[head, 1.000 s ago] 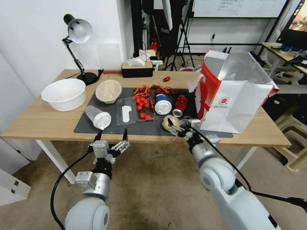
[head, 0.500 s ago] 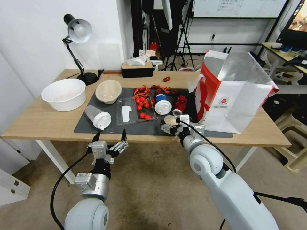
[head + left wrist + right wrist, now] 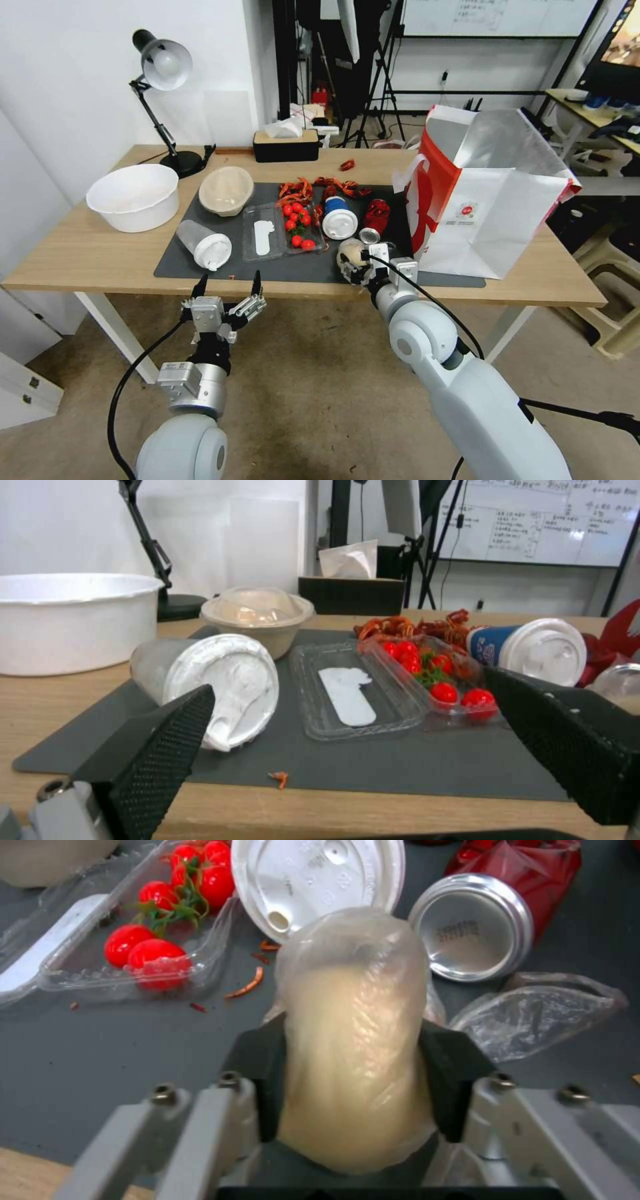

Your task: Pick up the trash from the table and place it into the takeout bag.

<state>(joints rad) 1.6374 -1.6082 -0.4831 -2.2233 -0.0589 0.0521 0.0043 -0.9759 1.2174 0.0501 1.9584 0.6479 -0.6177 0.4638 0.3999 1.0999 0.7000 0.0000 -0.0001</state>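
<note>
My right gripper (image 3: 355, 259) is shut on the plastic-wrapped pale bun (image 3: 353, 1040) at the front of the dark mat (image 3: 280, 268), just left of the takeout bag (image 3: 493, 200). The bag stands open on the table (image 3: 80, 253). Behind the bun lie the red can (image 3: 375, 219) and the blue cup (image 3: 338, 219). A clear lidded cup (image 3: 203, 243) lies on its side, with the beige bowl (image 3: 227, 190) behind it. Red shell scraps (image 3: 313, 189) and a tomato tray (image 3: 297, 227) sit mid-mat. My left gripper (image 3: 227, 287) hangs open before the table's front edge.
A white bowl (image 3: 133, 197) sits at the table's left end, a black desk lamp (image 3: 163, 67) and a black tissue box (image 3: 287, 145) at the back. An empty plastic wrapper (image 3: 540, 1012) lies beside the bun. Stools (image 3: 620, 267) stand to the right.
My right gripper has pushed forward onto the mat and shut on the bun. The left gripper has sunk slightly in front of the table.
</note>
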